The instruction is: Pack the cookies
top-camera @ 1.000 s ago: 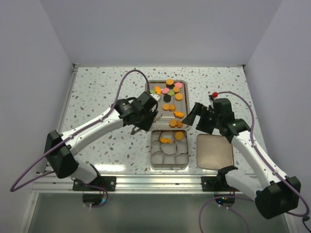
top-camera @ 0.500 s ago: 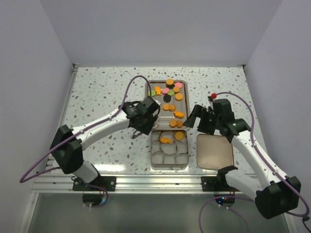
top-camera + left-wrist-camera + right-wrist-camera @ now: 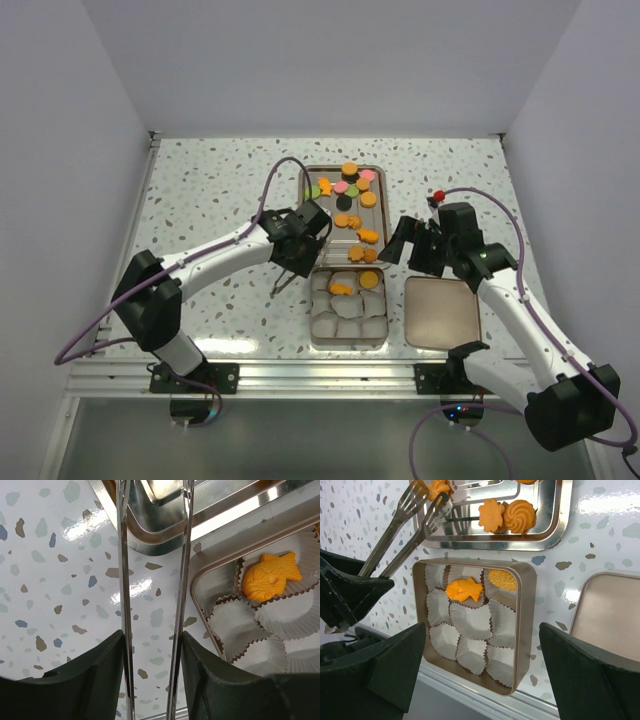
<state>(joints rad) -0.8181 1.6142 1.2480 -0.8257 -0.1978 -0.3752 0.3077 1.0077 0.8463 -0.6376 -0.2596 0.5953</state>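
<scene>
1. While the left tool point(image 3: 152, 652) clamps a pair of metal tongs point(image 3: 123, 555), their forked tips sit at an orange cookie point(image 3: 437, 487) in the tray point(image 3: 555, 525); whether it is pinched, I cannot tell.
2. Over on the other side, the right tool point(image 3: 398, 243) hangs released above the counter point(image 3: 200, 190), jaws wide, grasping nothing.
3. Packed so far: a fish-shaped cookie point(image 3: 269, 576) and a round cookie point(image 3: 502, 579), each in a paper cup at the tray end of the box point(image 3: 527, 610).
4. Remaining: the other paper cups point(image 3: 470, 620) are bare, plenty of cookies point(image 3: 345, 195) wait on the tray, and the lid point(image 3: 440, 310) lies beside the box. Early going, I'd judge.
</scene>
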